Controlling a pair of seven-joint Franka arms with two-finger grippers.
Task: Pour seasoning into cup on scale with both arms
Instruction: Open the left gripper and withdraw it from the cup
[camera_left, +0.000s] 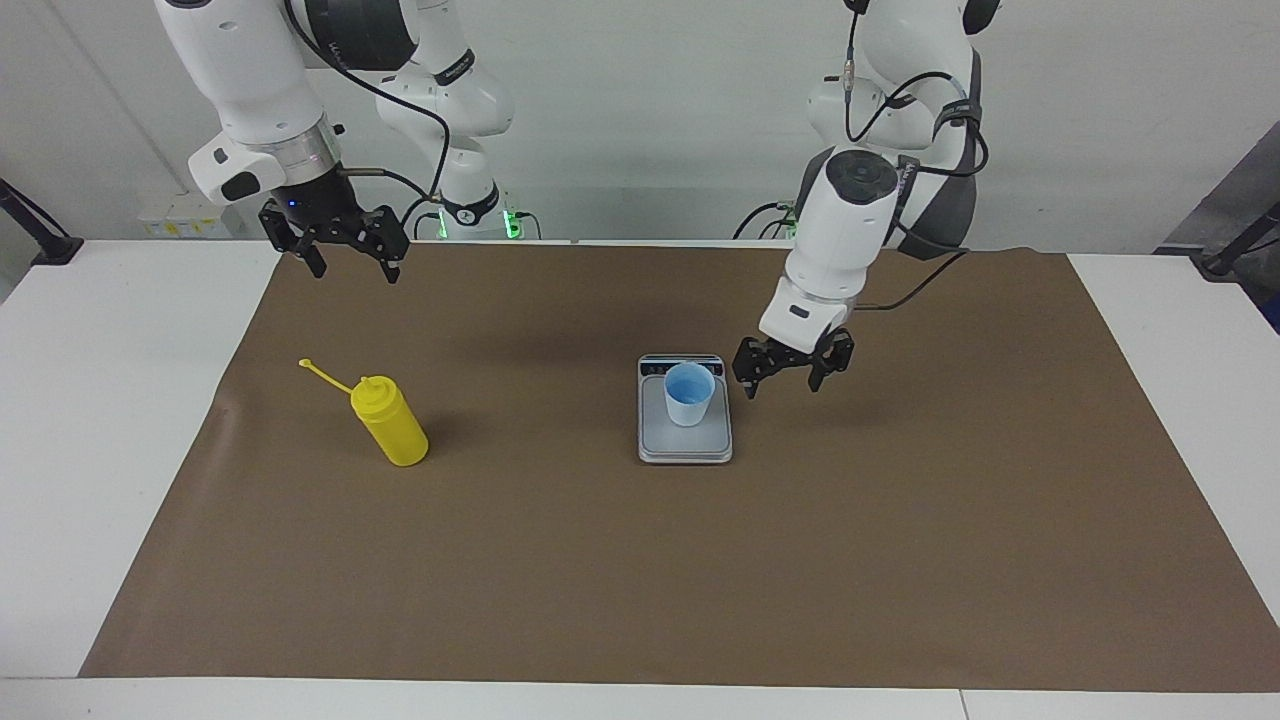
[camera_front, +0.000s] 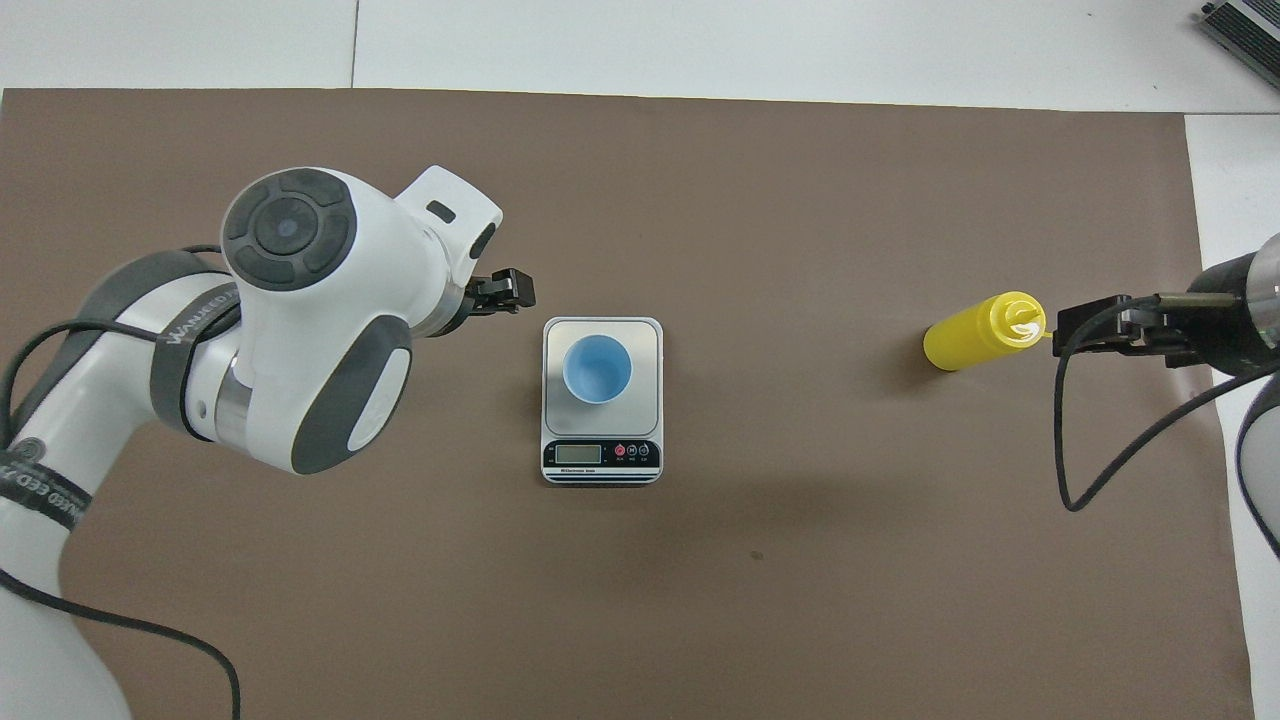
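Facing view: your left gripper (camera_left: 792, 374), jaws wide, hangs beside the cup (camera_left: 689, 393) on the scale (camera_left: 685, 445); your right gripper (camera_left: 347, 254), jaws wide, hangs above the seasoning (camera_left: 392, 422).

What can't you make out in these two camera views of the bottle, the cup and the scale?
- Scale display reading: too small in the overhead view; in the facing view the cup stands in front of it.
- Left gripper: in the overhead view its own arm covers all but one tip.
- Right arm: in the overhead view mostly cut by the edge.
- Bottle's fill level: opaque in both views.
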